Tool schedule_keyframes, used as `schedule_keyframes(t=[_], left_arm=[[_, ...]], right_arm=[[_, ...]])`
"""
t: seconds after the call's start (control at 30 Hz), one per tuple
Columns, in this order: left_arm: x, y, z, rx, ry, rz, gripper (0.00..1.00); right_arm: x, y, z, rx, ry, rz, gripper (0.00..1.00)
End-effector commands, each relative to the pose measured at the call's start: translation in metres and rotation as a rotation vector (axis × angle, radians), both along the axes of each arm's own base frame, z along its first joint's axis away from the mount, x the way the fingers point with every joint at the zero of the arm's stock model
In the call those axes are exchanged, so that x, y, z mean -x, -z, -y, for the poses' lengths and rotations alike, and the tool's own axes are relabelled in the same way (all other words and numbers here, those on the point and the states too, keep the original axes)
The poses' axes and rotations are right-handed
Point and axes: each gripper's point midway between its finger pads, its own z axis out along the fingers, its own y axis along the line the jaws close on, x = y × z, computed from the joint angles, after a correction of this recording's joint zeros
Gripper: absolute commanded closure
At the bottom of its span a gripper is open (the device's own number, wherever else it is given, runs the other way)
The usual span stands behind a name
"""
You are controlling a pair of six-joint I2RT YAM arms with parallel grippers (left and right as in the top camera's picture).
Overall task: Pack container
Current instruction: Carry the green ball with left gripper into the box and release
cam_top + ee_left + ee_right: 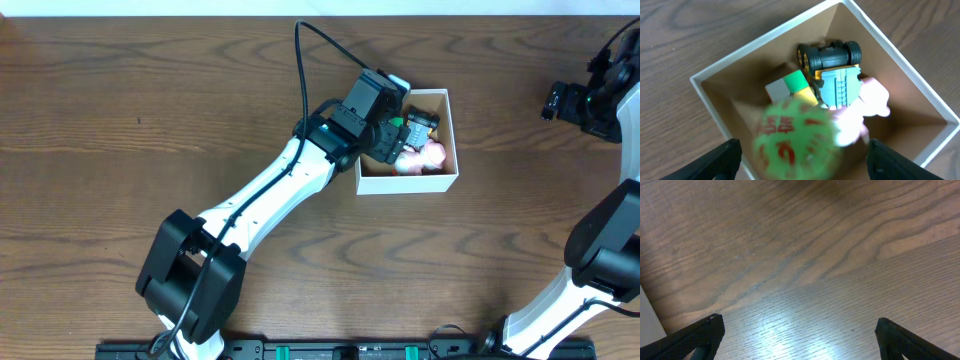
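Dark wood shows in every view: the table [150, 100] is brown with long wavy grain, and it shines pale under the right wrist camera [815, 245]. A black rail [350, 351] runs along the table's near edge. Little of the room shows beyond a light strip at the far edge.

The container [410, 183] sits right of the table's centre, towards the far side, flat on the wood. The left gripper [393, 135] hangs over its left half with its fingers [725, 160] spread wide, touching nothing. Inside the container [740, 75] lie a toy vehicle [832, 70] with black wheels and a light-blue body, a green-and-yellow block [797, 82] and a pink soft toy [872, 97], all crowded together. A green round thing [795, 135] with red marks shows blurred between the fingers — apart from both.

The right gripper [560, 103] is well off at the far right, its fingers [695, 337] parted over bare wood.
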Motion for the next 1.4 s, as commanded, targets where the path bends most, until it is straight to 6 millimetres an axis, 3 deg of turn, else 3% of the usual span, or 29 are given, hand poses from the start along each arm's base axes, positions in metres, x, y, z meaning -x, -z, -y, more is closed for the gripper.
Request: schedule_keyframes(t=[0.0,0.17,0.27,0.37,0.43,0.53,0.7,0.87,1.03,1.2,1.37], left_arm=[[-0.003,-0.016,0.006,0.036,0.02,0.036,0.19],[-0.005,-0.021,0.006,0.045,0.017,0.05,0.16],[-0.011,-0.032,-0.008,0.022,-0.033,0.086,0.1],[-0.019,-0.052,-0.04,-0.035,-0.131,0.139,0.09],[-0.02,-0.066,-0.069,-0.09,-0.209,0.166,0.0],[-0.014,-0.075,-0.104,-0.15,-0.272,0.152,0.02],[-0.002,-0.052,-0.146,-0.252,-0.323,0.029,0.02],[-0.008,-0.018,-0.176,-0.289,-0.418,-0.09,0.02],[-0.013,-0.01,-0.191,-0.192,-0.47,-0.179,0.02],[-0.013,0.002,-0.218,-0.213,-0.523,-0.244,0.02],[-0.003,0.024,-0.213,-0.24,-0.448,-0.378,0.02]], right_arm=[[0.001,0.004,0.002,-0.004,-0.005,-0.008,0.01],[0.001,0.004,0.002,-0.004,-0.005,-0.008,0.01],[0.001,0.004,0.002,-0.004,-0.005,-0.008,0.01],[0.001,0.004,0.002,-0.004,-0.005,-0.008,0.01],[0.001,0.004,0.002,-0.004,-0.005,-0.008,0.01],[0.001,0.004,0.002,-0.004,-0.005,-0.008,0.01],[0.001,0.004,0.002,-0.004,-0.005,-0.008,0.01],[0.001,0.004,0.002,-0.004,-0.005,-0.008,0.01],[0.001,0.004,0.002,-0.004,-0.005,-0.008,0.01],[0.001,0.004,0.002,-0.004,-0.005,-0.008,0.01],[0.001,0.004,0.002,-0.004,-0.005,-0.008,0.01]])
